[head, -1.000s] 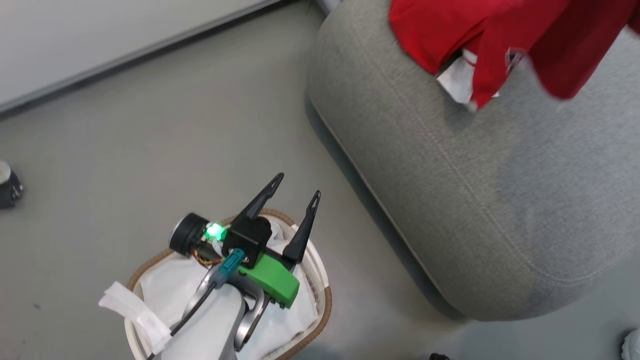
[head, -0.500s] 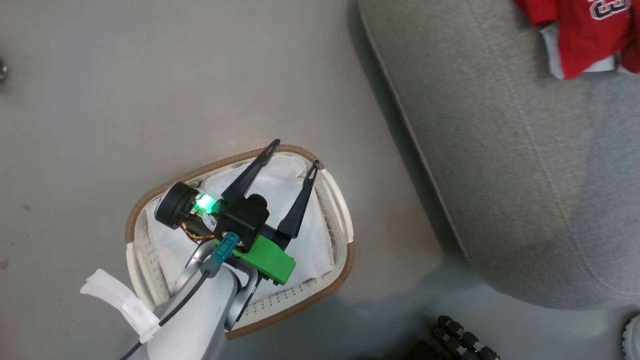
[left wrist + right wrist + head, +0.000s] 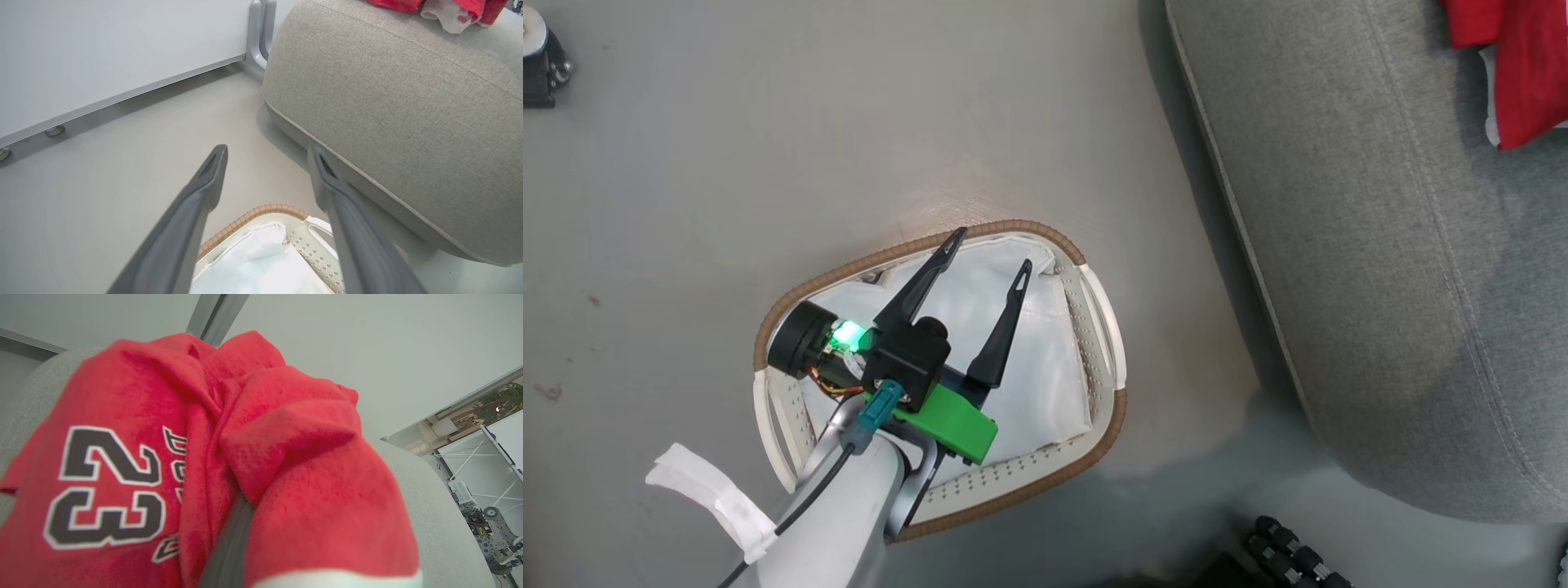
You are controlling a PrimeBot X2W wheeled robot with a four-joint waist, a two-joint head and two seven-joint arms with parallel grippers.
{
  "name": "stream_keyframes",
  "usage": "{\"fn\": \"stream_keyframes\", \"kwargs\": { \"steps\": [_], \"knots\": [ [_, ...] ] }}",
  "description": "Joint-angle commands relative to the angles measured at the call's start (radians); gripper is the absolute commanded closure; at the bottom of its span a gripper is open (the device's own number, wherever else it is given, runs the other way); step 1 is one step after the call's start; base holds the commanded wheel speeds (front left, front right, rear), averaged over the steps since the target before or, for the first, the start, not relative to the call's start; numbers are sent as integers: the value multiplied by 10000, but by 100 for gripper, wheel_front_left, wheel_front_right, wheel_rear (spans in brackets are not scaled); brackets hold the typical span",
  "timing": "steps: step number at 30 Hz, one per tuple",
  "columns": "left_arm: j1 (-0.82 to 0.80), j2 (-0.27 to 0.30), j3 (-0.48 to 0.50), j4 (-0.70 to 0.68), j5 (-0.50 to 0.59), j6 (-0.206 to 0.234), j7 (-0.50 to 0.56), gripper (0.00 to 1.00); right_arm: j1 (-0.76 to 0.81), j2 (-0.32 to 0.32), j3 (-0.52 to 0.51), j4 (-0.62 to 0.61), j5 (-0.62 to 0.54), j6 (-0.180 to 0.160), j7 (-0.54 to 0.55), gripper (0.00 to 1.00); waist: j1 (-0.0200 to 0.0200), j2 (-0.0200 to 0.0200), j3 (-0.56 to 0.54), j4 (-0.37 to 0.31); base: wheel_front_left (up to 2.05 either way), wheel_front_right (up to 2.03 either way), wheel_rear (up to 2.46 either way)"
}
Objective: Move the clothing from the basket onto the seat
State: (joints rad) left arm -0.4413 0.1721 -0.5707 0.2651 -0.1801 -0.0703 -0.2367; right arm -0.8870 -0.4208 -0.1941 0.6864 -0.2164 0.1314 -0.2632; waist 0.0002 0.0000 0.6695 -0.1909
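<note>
The basket [image 3: 1115,425] stands on the floor left of the seat, and inside it I see its white liner [image 3: 1045,367]. My left gripper [image 3: 988,249] hangs over the basket's far rim, open with nothing between its fingers. From the left wrist, the left gripper [image 3: 268,150] points past the basket rim [image 3: 261,211] toward the seat [image 3: 388,102]. Red clothing [image 3: 1523,90] lies on the seat [image 3: 1380,245] at the top right. In the right wrist view the clothing [image 3: 122,416], printed with 23, is bunched around my right gripper [image 3: 237,514], which is shut on it.
A small black wheeled object [image 3: 539,57] sits on the floor at the far left. Black ridged parts [image 3: 1298,555] show at the bottom edge. A white wall panel [image 3: 122,61] with a metal post [image 3: 259,32] runs behind the seat. Open floor lies between the basket and that wall.
The head camera has swung, so the whole basket now shows and the clothing sits at the picture's top right corner. My left gripper stays open over the basket.
</note>
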Motion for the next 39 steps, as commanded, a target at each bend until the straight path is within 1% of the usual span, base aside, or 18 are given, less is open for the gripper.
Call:
{"fn": "stream_keyframes", "kwargs": {
  "steps": [1,7,10,14,17,22,28,32,34,39],
  "knots": [
    [68,-14,1,15,-48,15,-55,0,266,66,-61,-97,21,-14,-24,0,-2,0,-189,-100,0,0,0],
    [202,-176,-48,180,-311,-69,-166,0,1182,326,-170,-653,306,-14,-24,0,-2,0,-810,-194,0,0,0],
    [296,-304,-9,303,-504,-123,-215,0,1821,515,-15,-1028,356,-14,-24,0,-2,0,-1243,-207,0,0,0],
    [473,-494,72,409,-825,-188,-272,0,2617,597,122,-1522,447,-14,-24,0,-2,0,-1952,-178,0,0,0],
    [708,-655,214,430,-1205,-276,-287,0,3080,535,367,-1800,525,-14,-24,0,-2,0,-2598,-113,0,0,0],
    [1036,-806,533,407,-1478,-324,-295,0,3142,333,793,-1954,775,-14,-24,0,-2,0,-3522,90,0,0,0],
    [1497,-980,1319,442,-1642,-74,-289,0,2987,400,1068,-2064,1059,-14,-24,0,-2,0,-4557,531,0,0,0],
    [1867,-1047,1991,439,-1652,106,-289,0,3027,669,1190,-2003,1360,-14,-24,0,-2,0,-5090,878,0,0,0],
    [2079,-1074,2385,387,-1717,166,-290,0,3179,860,1113,-2006,1553,-14,-24,0,-2,0,-5284,1064,0,0,0],
    [2618,-1101,3290,311,-1649,283,-289,0,3789,1587,925,-2163,1897,-13,-24,0,-2,0,-5659,1457,0,0,0]
  ]
}}
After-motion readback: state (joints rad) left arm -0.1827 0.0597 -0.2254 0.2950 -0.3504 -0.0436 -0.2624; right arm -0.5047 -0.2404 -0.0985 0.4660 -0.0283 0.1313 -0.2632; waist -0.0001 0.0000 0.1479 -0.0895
